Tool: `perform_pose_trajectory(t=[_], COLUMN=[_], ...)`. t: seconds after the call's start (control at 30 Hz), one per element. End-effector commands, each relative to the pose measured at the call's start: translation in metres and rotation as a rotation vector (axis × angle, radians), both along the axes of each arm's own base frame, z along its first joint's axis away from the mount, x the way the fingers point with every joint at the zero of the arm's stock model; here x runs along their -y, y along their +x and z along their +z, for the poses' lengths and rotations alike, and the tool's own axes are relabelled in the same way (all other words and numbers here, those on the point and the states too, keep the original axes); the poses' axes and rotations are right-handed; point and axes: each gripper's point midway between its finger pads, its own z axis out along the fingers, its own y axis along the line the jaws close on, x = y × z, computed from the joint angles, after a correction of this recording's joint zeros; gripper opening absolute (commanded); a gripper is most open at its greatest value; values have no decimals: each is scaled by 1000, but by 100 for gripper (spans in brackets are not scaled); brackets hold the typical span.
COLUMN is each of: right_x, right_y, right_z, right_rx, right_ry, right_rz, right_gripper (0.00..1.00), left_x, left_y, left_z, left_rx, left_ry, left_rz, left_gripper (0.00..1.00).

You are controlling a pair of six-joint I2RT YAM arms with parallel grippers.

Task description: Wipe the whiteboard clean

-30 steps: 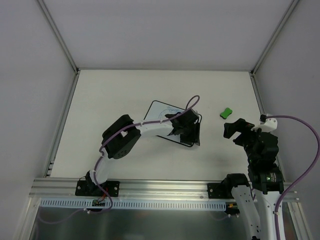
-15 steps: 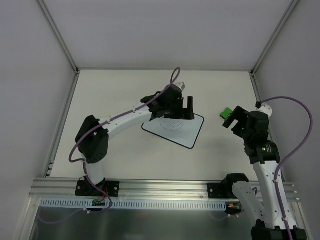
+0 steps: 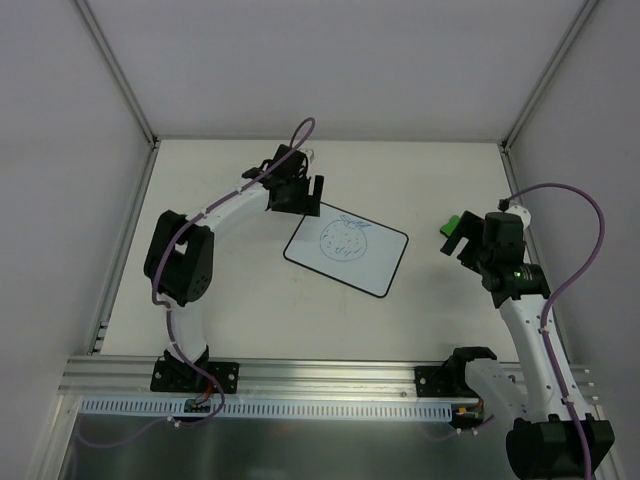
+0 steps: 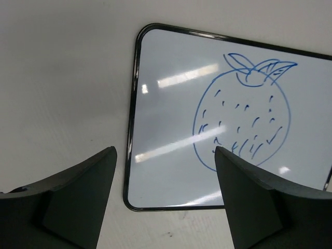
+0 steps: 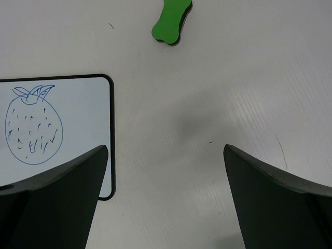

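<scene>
Whiteboard [image 4: 223,124] (blue sketch) beyond left gripper's [image 4: 164,150] parted jaws, seemingly apart.

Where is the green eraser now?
In the top view the eraser lies on the right side, right of the whiteboard and apart from it. It is just ahead of the open right pincer, which partly hides it.

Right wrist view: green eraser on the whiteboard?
No, the green eraser lies on the bare table, apart from the whiteboard.
</scene>
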Motion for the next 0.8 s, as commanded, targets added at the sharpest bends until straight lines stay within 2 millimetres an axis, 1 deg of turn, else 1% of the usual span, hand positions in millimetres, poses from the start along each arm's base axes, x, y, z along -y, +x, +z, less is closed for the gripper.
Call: perform_pose_trajectory(t=[0.0,0.03,0.07,0.1,0.17,0.23,0.37,0.5,0.6,0.73,0.77], right_x=[-1,-3,-4,-4,-5,-4,-6,-8,-8,-7,-6], right_y=[6,6,5,4,2,1,-1,-2,-2,-2,-2], right_z=[16,16,15,15,12,10,6,3,3,1,1], right_rx=[45,44,44,44,46,43,33,30,30,22,24], right_ry=[-19,-15,-11,-7,-5,-7,-2,6,7,2,-1], right_rz=[29,38,46,44,46,45,56,65,65,60,57], right_gripper=[99,99,99,99,99,99,99,99,99,99,99], left_x=[-14,-15,-18,-19,-18,-18,-16,-20,-17,-19,-21], left_y=[4,6,8,9,10,10,4,2,1,-3,-6], left_z=[-16,-18,-25,-28,-36,-43,-66,-77,-82,-88,-91], left_rx=[-39,-46,-63,-66,-84,-98,-152,-174,-189,-208,-216], left_ry=[42,34,37,39,47,49,59,76,71,75,83], left_rz=[-26,-25,-18,-17,-22,-23,-34,-25,-29,-23,-17], left_gripper=[77,73,69,67,59,58,48,45,38,26,19])
